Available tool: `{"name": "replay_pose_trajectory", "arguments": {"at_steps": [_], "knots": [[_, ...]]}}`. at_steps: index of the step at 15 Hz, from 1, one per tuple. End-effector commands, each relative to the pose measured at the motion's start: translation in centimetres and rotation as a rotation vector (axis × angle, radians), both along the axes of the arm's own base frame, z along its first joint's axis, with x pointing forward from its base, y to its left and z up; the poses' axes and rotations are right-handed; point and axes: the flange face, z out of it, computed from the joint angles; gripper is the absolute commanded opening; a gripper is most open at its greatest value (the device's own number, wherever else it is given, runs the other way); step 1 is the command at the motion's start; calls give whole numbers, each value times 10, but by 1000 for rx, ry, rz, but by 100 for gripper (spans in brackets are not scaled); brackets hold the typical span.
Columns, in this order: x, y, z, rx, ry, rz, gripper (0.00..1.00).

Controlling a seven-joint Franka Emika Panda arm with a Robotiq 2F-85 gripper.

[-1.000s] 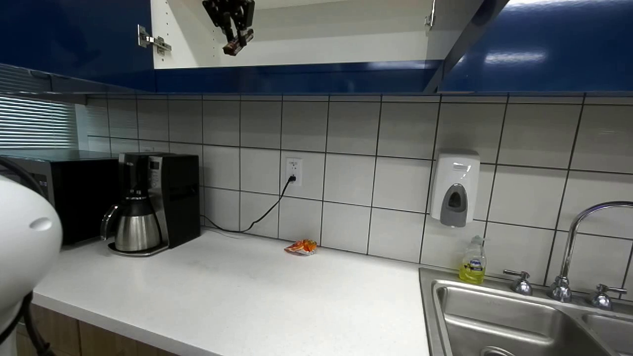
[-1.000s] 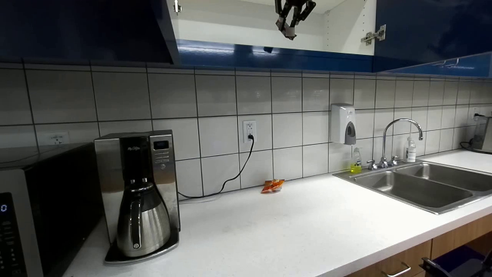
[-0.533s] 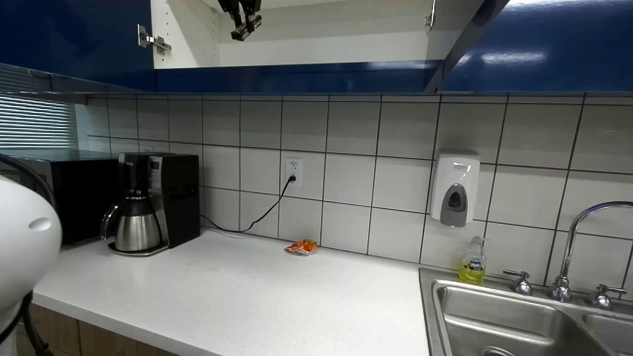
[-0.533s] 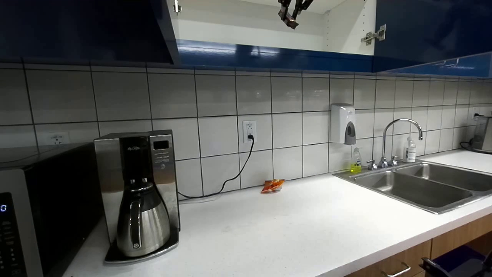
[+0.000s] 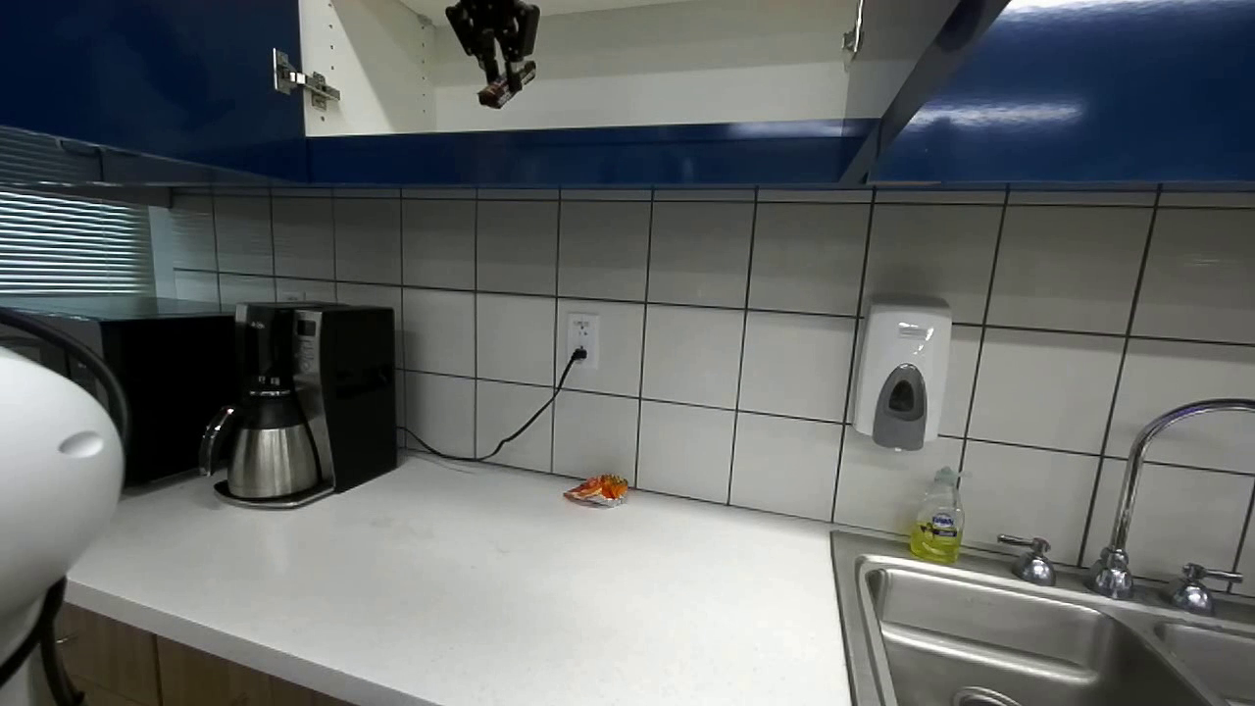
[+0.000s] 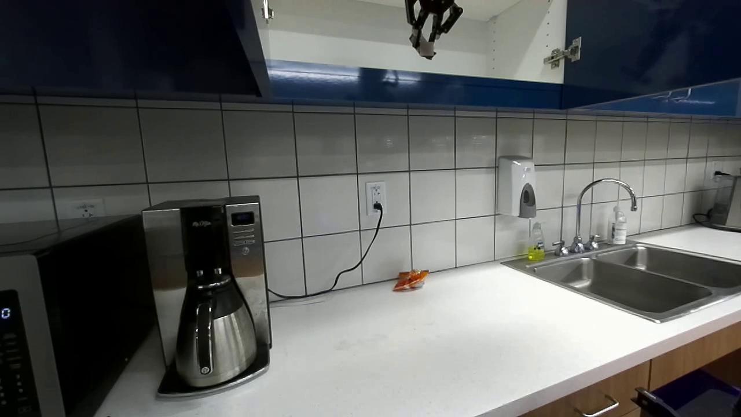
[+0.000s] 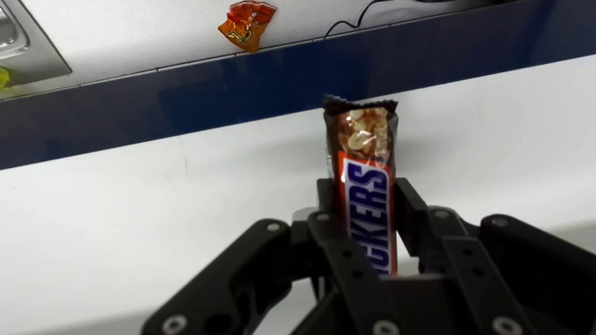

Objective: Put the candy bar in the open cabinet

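The candy bar (image 7: 363, 135) has a dark brown wrapper with red, white and blue lettering. My gripper (image 7: 365, 197) is shut on it, with black fingers (image 7: 409, 209) pressing both long sides. The bar's far end sticks out past the fingertips, and its near end is hidden by the gripper. The open cabinet (image 5: 667, 88) shows its white interior above a blue front rail. In both exterior views the gripper (image 6: 424, 40) hangs from the top before this opening, bar tilted and above the rail. I cannot tell how far inside it is.
Blue cabinet doors (image 5: 147, 88) stand at either side of the opening. On the counter (image 6: 370, 359) below are a coffee maker (image 5: 358, 392), a crumpled orange wrapper (image 5: 598, 490) and a microwave (image 6: 87, 313). A soap dispenser (image 5: 902, 373) hangs near the sink (image 6: 642, 284).
The gripper, with the bar held throughout, rose and then came back down. It now stands further along the opening, toward the coffee-maker side in an exterior view.
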Motion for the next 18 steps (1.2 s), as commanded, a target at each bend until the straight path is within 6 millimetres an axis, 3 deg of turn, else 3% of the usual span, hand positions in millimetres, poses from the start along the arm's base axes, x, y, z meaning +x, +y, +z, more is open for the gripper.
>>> {"name": "replay_pose_trajectory", "arguments": {"at_steps": [1, 18], "knots": [[13, 2, 5, 2, 9, -40, 10], [50, -2, -12, 23, 49, -87, 10]]}}
